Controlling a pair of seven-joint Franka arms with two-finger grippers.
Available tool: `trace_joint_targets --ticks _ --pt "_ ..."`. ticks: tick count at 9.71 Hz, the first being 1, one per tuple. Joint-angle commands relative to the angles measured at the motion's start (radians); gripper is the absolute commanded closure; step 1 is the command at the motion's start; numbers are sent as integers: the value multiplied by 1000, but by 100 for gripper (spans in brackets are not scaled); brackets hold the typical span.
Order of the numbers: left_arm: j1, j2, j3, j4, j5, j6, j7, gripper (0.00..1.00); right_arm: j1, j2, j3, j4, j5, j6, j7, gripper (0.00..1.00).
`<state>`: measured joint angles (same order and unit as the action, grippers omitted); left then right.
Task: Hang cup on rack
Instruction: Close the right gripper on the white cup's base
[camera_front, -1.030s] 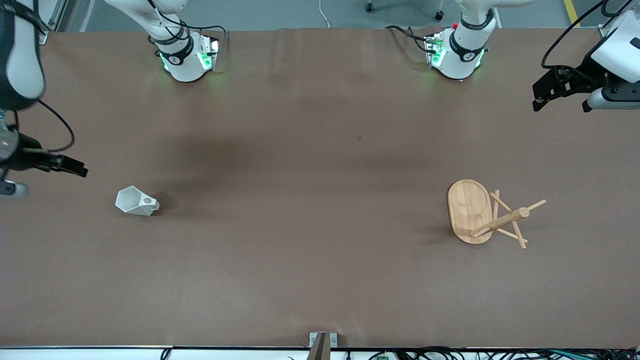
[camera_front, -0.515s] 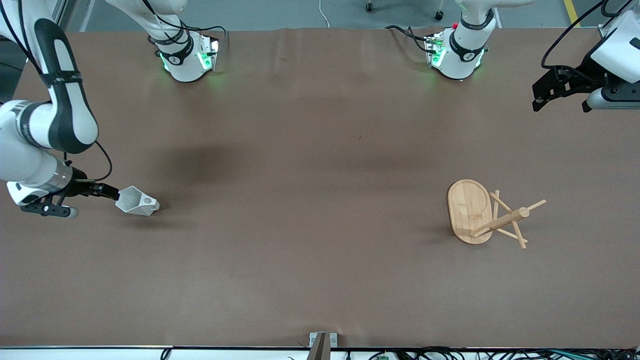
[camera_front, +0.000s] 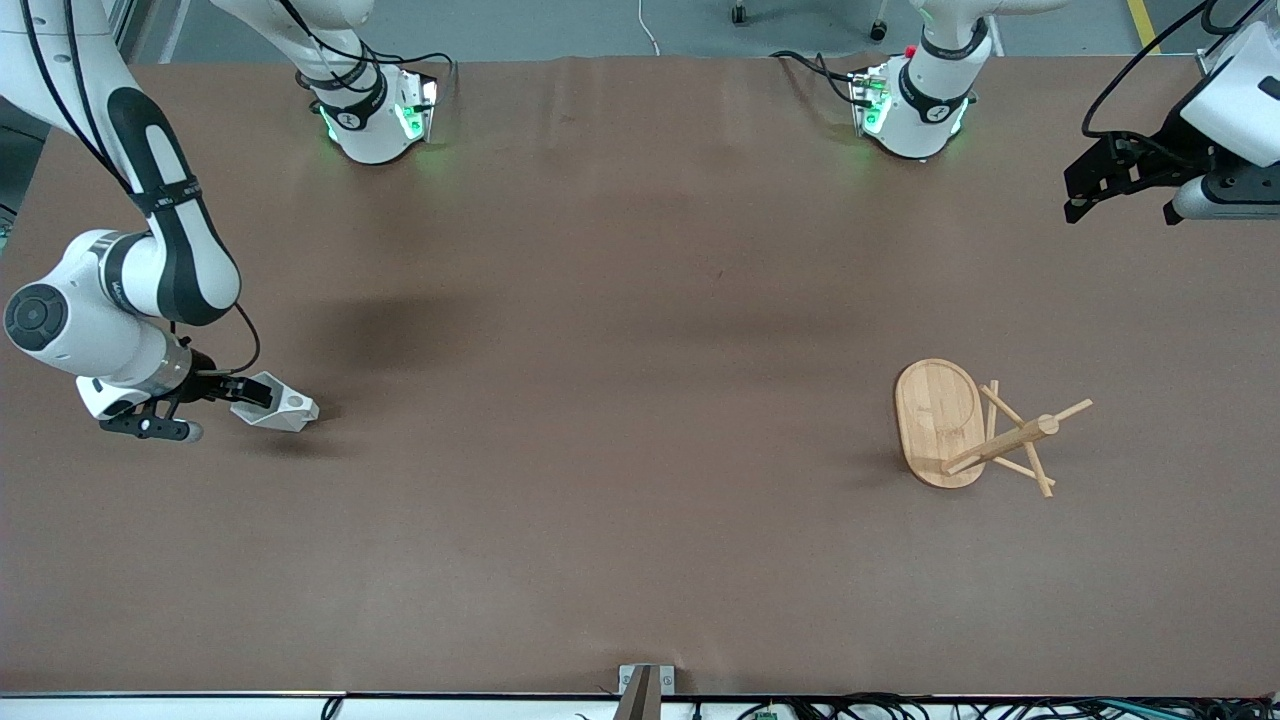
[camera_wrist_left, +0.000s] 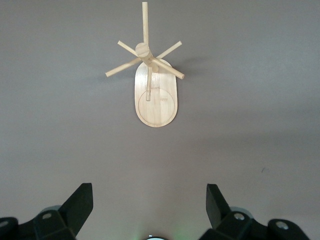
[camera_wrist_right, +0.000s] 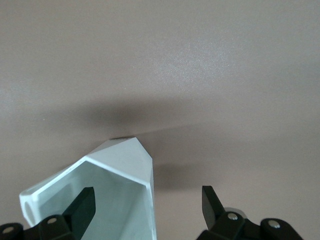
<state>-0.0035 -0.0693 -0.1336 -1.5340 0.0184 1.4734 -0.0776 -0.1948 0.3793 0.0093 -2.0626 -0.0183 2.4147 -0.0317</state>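
The white faceted cup (camera_front: 287, 409) stands upright on the brown table near the right arm's end. Its mouth faces my right gripper (camera_front: 250, 392). That gripper is open and low at the cup's rim. In the right wrist view one fingertip (camera_wrist_right: 84, 204) is inside the cup's mouth, the other fingertip (camera_wrist_right: 210, 200) is outside, and the cup's wall (camera_wrist_right: 142, 172) stands between them. The bamboo rack (camera_front: 940, 420) stands toward the left arm's end of the table. It also shows in the left wrist view (camera_wrist_left: 155, 97). My left gripper (camera_front: 1080, 205) is open and empty, held in the air and waiting.
The brown table (camera_front: 620, 400) stretches wide between the cup and the rack. A small metal bracket (camera_front: 645, 682) sits at the table's edge nearest the front camera. The two arm bases (camera_front: 375, 110) stand along the edge farthest from the camera.
My right arm has swung in from the table's end toward the cup and lowered, so its open fingers now straddle the cup's rim. The cup, the rack and the left arm have not moved.
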Motion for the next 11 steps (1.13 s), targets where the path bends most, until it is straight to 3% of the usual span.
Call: trace_joint_targets --ticks 1,2,4,9,11 --pt "-1 13 0 -21 -5 4 13 0 -18 7 12 -10 8 26 -16 27" --pt "0 13 0 -21 -5 4 13 0 -20 12 12 -8 8 24 -14 47" --pt "0 13 0 -21 -5 4 15 0 -26 13 14 -5 17 27 -13 97" --pt "-1 13 0 -23 -3 4 15 0 -29 23 14 45 15 -11 -78 99" --pt "-3 13 -1 -23 -3 4 15 0 -34 18 18 219 20 -308 -158 99"
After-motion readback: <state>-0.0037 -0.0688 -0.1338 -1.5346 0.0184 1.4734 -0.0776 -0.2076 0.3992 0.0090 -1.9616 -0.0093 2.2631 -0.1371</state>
